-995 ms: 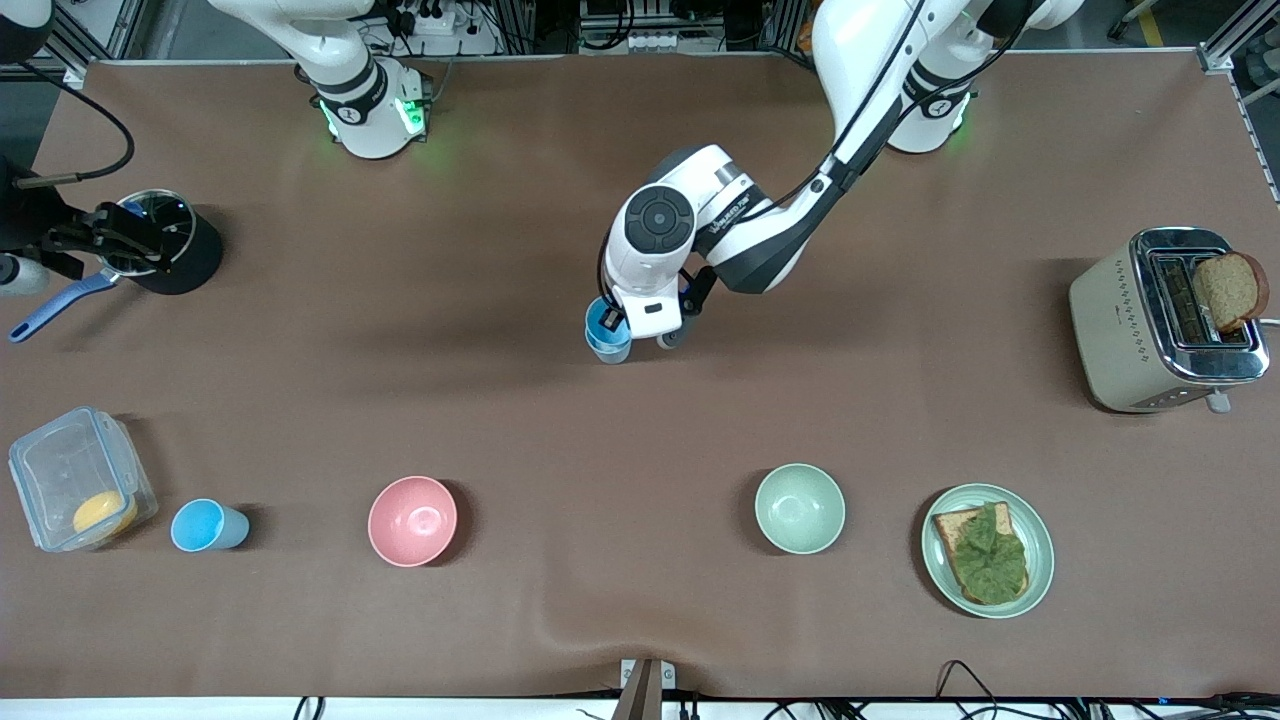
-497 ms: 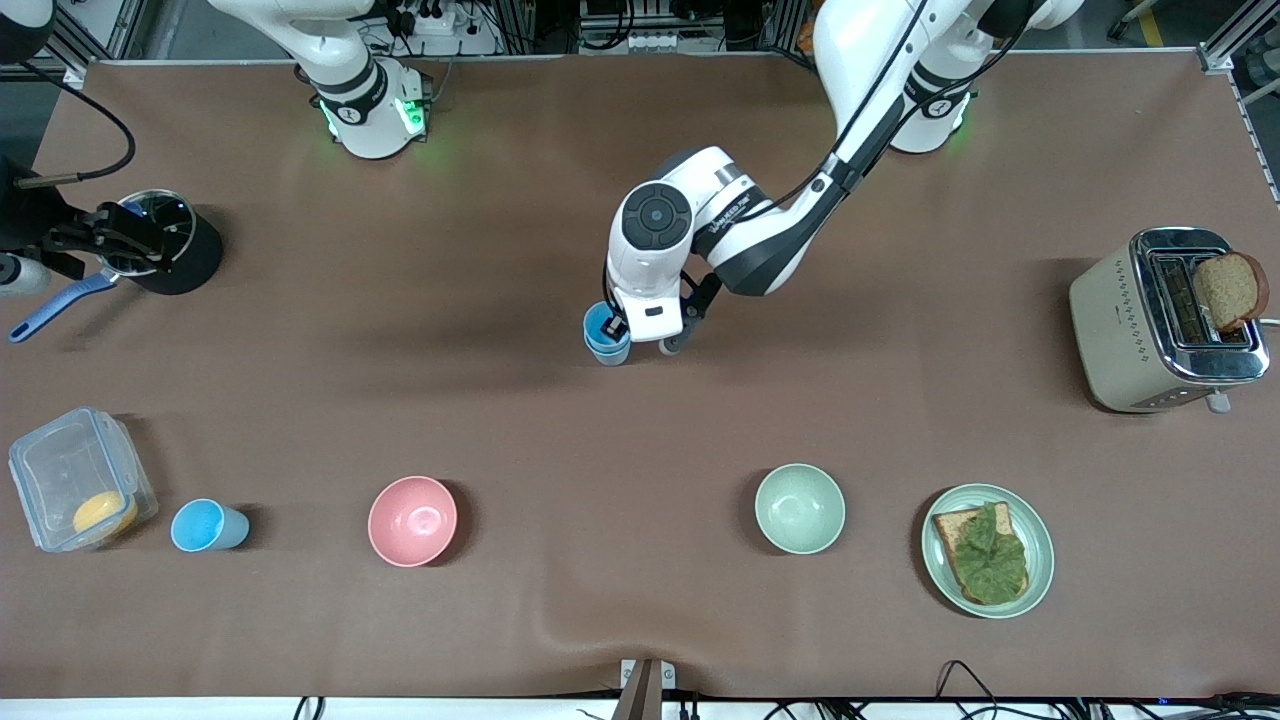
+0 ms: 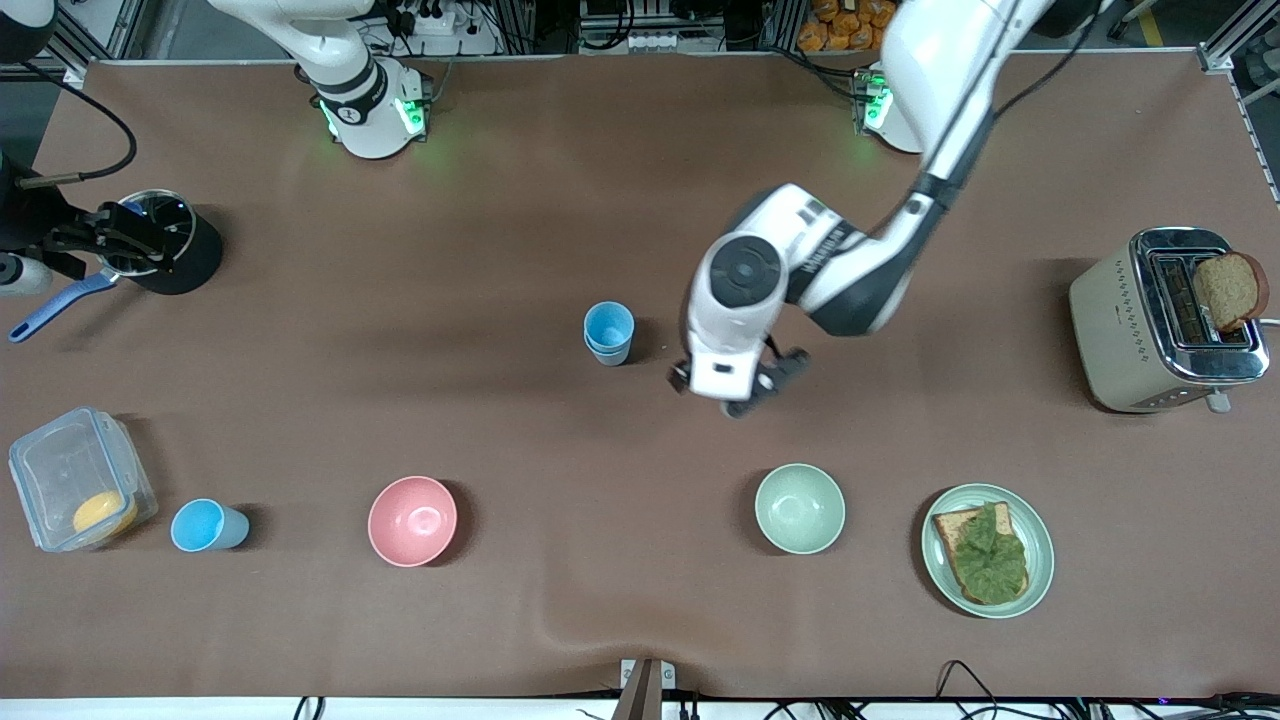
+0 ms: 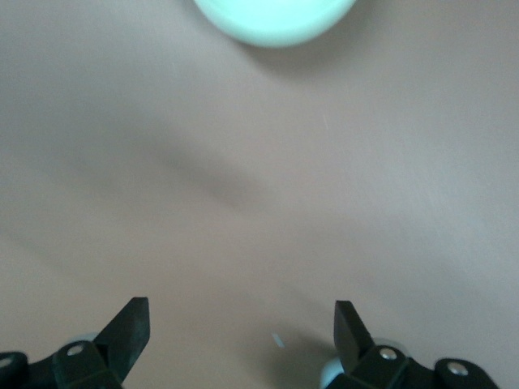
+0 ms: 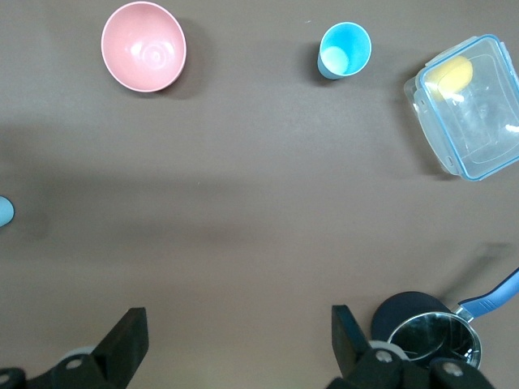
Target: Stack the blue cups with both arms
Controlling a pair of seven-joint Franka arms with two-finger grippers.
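Two blue cups (image 3: 609, 333) stand stacked, one in the other, at the middle of the table; their edge also shows in the right wrist view (image 5: 4, 212). A third blue cup (image 3: 208, 526) stands alone beside the clear container, also in the right wrist view (image 5: 345, 50). My left gripper (image 3: 735, 385) is open and empty over bare table between the stack and the pale green bowl (image 3: 799, 508); in the left wrist view (image 4: 242, 324) its jaws stand wide apart. My right gripper (image 3: 110, 240) waits, open (image 5: 239, 332), by the pot.
A pink bowl (image 3: 412, 520) stands near the front edge. A clear container (image 3: 80, 478) holds a yellow item. A black pot (image 3: 165, 240) with a blue handle, a toaster (image 3: 1165, 320) and a plate (image 3: 1040, 560) with bread and lettuce stand round the table.
My left gripper has let go of the cup on the stack and moved away toward the left arm's end, over the table by the green bowl. The right arm has not moved.
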